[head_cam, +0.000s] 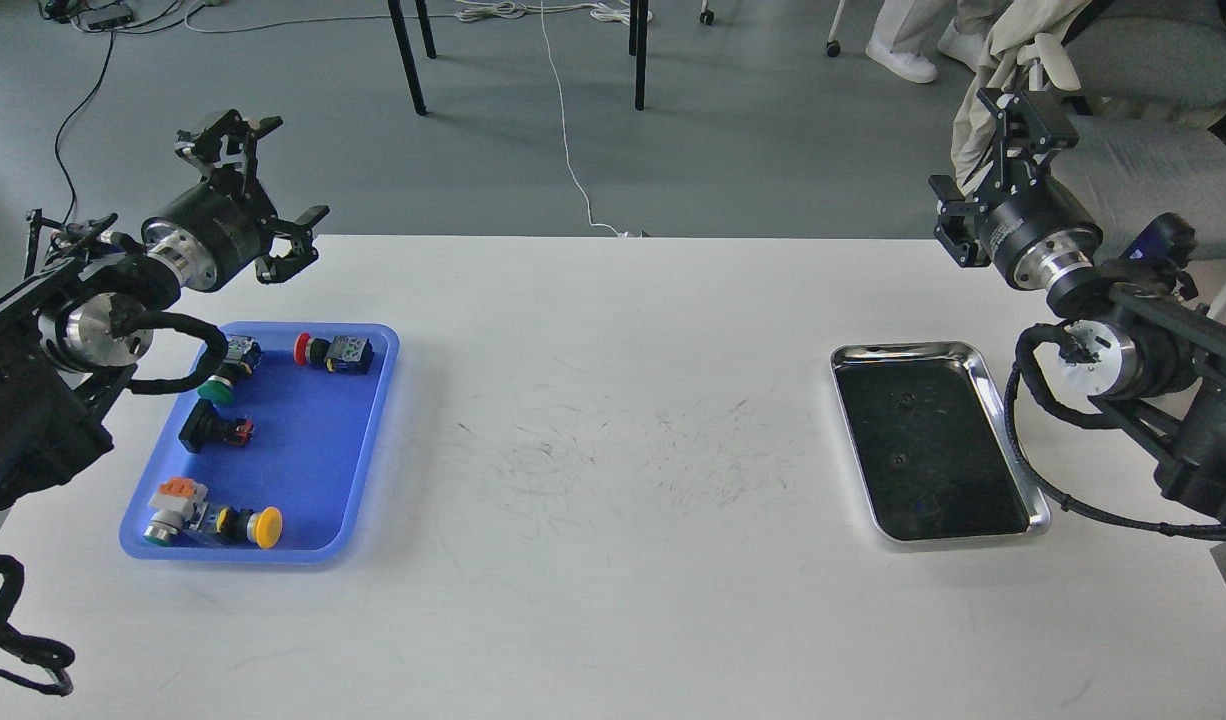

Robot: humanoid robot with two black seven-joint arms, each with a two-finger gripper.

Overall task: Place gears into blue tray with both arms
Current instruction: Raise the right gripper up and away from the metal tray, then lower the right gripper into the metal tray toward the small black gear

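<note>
2 tiny gears lie in the steel tray, well apart from the blue tray. Light, stiff, slippery: pinch across the teeth. Left claw open, empty; right claw: open, empty.

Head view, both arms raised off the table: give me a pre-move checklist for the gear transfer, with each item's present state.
1. Left hand free to grasp: ok, fingers spread, nothing between them.
2. Right hand free to grasp: ok, its fingers are spread, nothing between them.
3. Tiny black gears located: ok for two small dark rings in the shiny steel tray with black inside; more cannot be told.
4. Rectangular bright blue plastic tray has free room: ok, its middle is bare, though coloured push-button switches lie in it.
5. White table between the trays unobstructed: ok.
</note>
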